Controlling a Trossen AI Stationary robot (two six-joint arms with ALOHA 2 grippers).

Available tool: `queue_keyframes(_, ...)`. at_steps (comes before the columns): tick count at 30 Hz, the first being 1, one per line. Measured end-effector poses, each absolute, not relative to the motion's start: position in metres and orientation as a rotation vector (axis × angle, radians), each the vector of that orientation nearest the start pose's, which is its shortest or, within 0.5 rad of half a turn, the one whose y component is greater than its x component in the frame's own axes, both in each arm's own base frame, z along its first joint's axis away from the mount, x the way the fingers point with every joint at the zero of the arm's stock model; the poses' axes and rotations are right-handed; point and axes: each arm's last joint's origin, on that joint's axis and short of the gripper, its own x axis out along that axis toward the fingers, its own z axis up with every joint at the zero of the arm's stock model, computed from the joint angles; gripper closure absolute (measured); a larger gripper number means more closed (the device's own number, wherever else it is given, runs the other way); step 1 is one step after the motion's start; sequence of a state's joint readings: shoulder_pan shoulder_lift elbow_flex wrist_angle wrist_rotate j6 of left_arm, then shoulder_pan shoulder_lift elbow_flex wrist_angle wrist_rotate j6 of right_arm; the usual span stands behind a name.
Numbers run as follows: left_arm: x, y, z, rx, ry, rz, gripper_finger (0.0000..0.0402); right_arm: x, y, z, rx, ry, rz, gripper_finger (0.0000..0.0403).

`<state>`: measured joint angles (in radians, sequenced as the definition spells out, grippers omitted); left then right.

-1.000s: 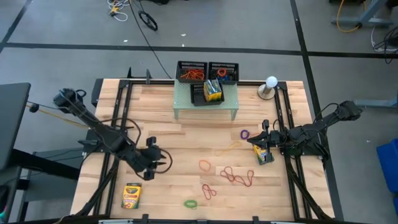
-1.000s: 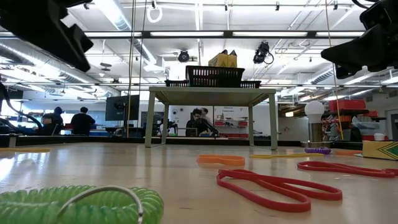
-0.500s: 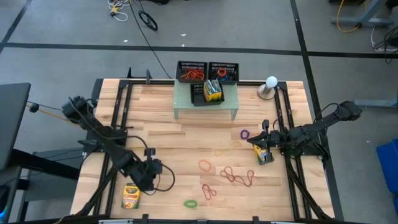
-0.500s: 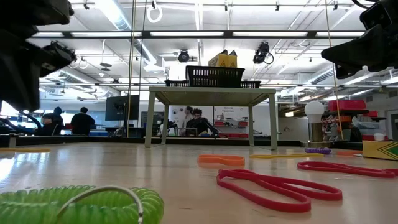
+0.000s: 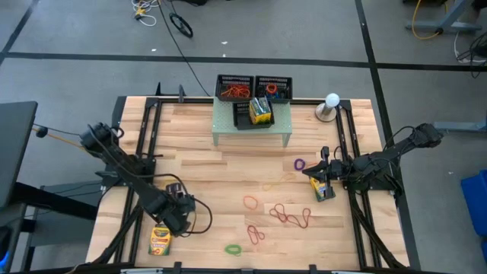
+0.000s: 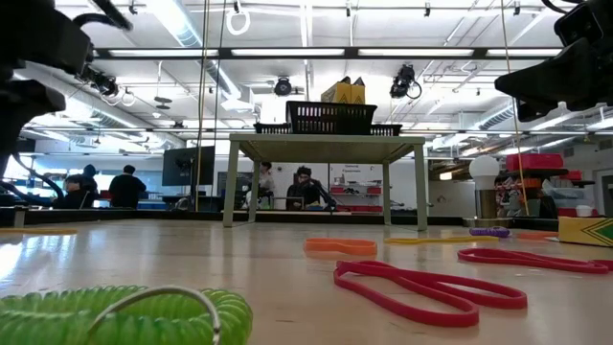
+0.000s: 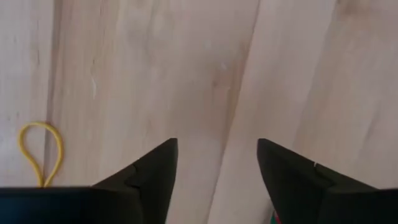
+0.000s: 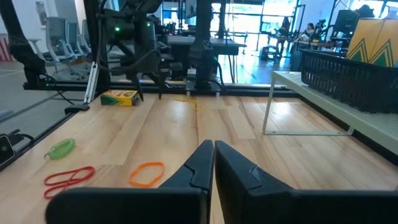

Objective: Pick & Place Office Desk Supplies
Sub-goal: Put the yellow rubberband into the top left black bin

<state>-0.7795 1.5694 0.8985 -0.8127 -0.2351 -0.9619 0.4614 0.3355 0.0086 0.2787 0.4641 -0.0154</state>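
The left pincer (image 5: 181, 211) hangs open over the desk (image 5: 205, 171) just beside a crayon box (image 5: 161, 239) (probably its target), while the right pincer (image 5: 315, 172), closed and empty, waits beside another box (image 5: 322, 188).

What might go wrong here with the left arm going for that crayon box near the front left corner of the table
The left gripper hangs open just beside the crayon box, not over it, so closing now would close on nothing. A thin yellow rubber band lies near the fingers and could get caught. The right gripper, shut by another crayon box, may nudge it.
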Motion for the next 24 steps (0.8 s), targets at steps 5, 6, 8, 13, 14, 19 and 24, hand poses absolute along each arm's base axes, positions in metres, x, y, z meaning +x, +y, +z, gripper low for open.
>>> queue_keyframes(5, 0.184, -0.171, 0.164, -0.035, 1.366, 0.268, 0.0165, 0.109, 0.04, 0.164, -0.037, 0.043, -0.003, 0.0378)
queue_keyframes(6, 0.183, -0.17, 0.164, -0.021, 1.363, 0.286, 0.017, 0.109, 0.04, 0.164, -0.037, 0.043, -0.003, 0.0378)
queue_keyframes(8, 0.183, -0.169, 0.164, 0.0, 1.353, 0.297, 0.0183, 0.109, 0.04, 0.164, -0.037, 0.043, -0.003, 0.0378)
queue_keyframes(13, 0.184, -0.168, 0.167, 0.068, 1.344, 0.229, 0.022, 0.109, 0.04, 0.164, -0.037, 0.043, -0.005, 0.0378)
queue_keyframes(14, 0.185, -0.167, 0.168, 0.066, 1.342, 0.222, 0.0228, 0.109, 0.04, 0.164, -0.037, 0.043, -0.006, 0.0378)
queue_keyframes(19, 0.181, -0.155, 0.171, 0.035, 1.344, 0.201, 0.0263, 0.109, 0.04, 0.164, -0.037, 0.043, -0.005, 0.0378)
queue_keyframes(24, 0.165, -0.134, 0.164, -0.059, 1.362, 0.237, 0.0282, 0.109, 0.04, 0.164, -0.037, 0.043, -0.005, 0.0378)
